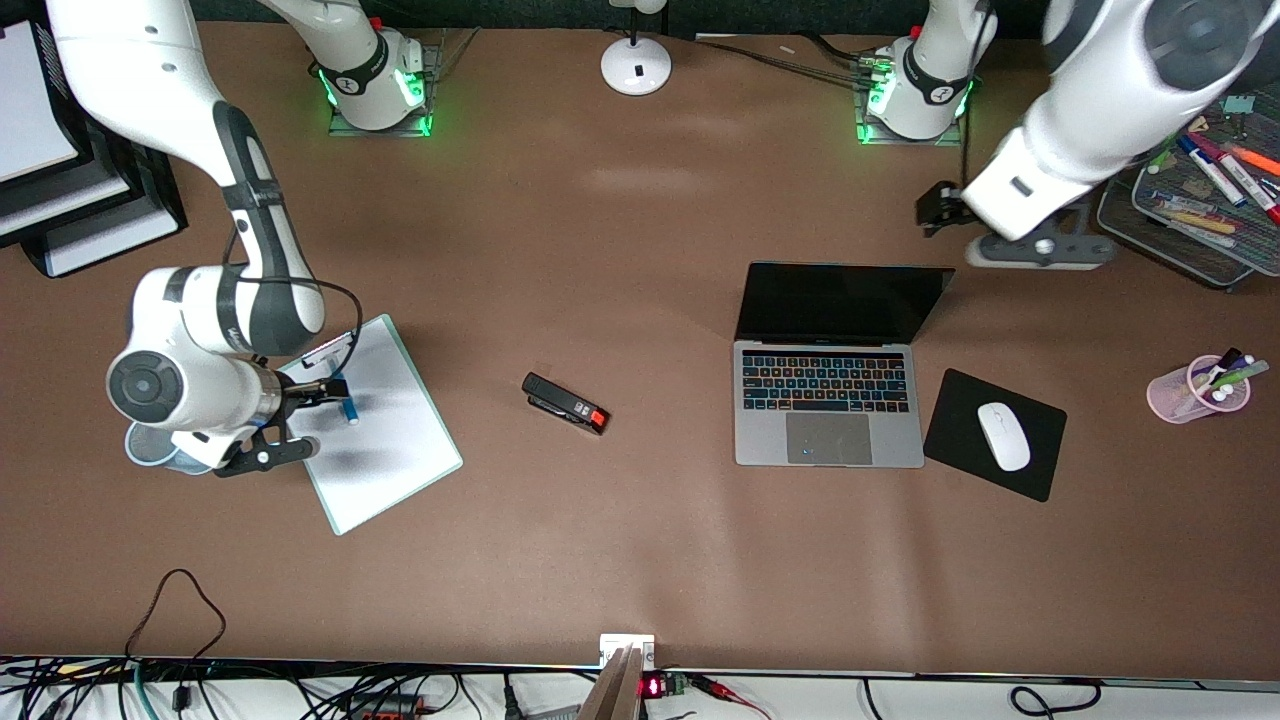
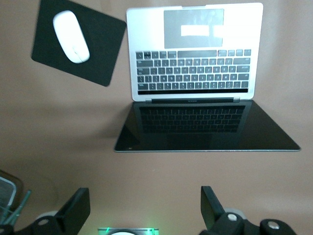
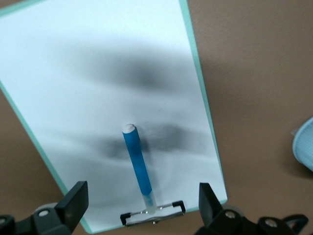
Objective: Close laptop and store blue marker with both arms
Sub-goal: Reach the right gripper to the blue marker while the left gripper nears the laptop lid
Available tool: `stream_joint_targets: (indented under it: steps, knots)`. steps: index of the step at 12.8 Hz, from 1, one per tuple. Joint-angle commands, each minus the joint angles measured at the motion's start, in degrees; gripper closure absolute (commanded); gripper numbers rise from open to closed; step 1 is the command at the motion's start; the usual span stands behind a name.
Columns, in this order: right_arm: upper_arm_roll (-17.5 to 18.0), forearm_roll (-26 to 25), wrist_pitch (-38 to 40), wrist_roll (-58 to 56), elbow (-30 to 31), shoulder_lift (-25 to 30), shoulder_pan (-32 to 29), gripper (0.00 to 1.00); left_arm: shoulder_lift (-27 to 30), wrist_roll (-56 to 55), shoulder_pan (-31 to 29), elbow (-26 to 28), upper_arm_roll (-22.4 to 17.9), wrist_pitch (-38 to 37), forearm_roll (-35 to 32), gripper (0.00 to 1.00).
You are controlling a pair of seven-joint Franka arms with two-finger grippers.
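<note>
The laptop (image 1: 828,405) stands open toward the left arm's end of the table, its black screen (image 1: 840,303) up; it also shows in the left wrist view (image 2: 195,63). My left gripper (image 1: 935,205) (image 2: 144,210) hangs open and empty over the bare table just past the top edge of the screen. The blue marker (image 1: 343,395) (image 3: 138,166) lies on a white clipboard (image 1: 385,430) (image 3: 98,73), its whitish end by the metal clip. My right gripper (image 1: 318,392) (image 3: 142,205) is open over the clip end, one finger on each side of the marker, not touching it.
A black stapler (image 1: 565,403) lies mid-table. A white mouse (image 1: 1003,436) sits on a black mouse pad (image 1: 960,400) beside the laptop. A pink cup of pens (image 1: 1200,392), a mesh tray of markers (image 1: 1200,240), a light-blue cup (image 1: 145,448) and paper trays (image 1: 60,200) stand at the table's ends.
</note>
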State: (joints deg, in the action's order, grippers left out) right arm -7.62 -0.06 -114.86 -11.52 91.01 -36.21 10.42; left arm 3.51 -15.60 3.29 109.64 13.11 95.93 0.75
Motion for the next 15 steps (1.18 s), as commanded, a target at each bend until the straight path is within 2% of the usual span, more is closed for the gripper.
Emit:
stream_joint_targets:
  steps: [1, 3, 7, 10, 15]
  knots:
    - [0.0, 0.1, -1.2, -1.2, 0.2, -1.9, 0.0, 0.0, 1.6, -3.7, -0.3, 7.9, 2.6, 5.6, 1.9, 0.0]
    - [0.6, 0.1, -3.7, -1.7, 1.6, -2.7, 0.0, 0.0, 1.5, -5.1, -0.3, 11.5, 4.4, 7.7, 1.9, 0.0]
    - [0.6, 0.1, -12.7, -8.9, 6.5, -3.0, -0.4, 0.02, 0.8, -5.1, -0.3, 17.0, 4.6, 11.4, 2.0, 0.0]
    - [0.6, 0.1, -12.8, -8.6, 6.2, -3.3, -0.1, 0.19, -0.7, -5.2, -0.3, 18.5, 4.6, 15.1, 2.1, 0.0]
    - [0.7, 3.1, -12.6, -8.0, 5.8, -3.2, -0.1, 0.28, -3.1, -5.2, -0.3, 18.8, 4.6, 18.8, 2.2, 0.0]
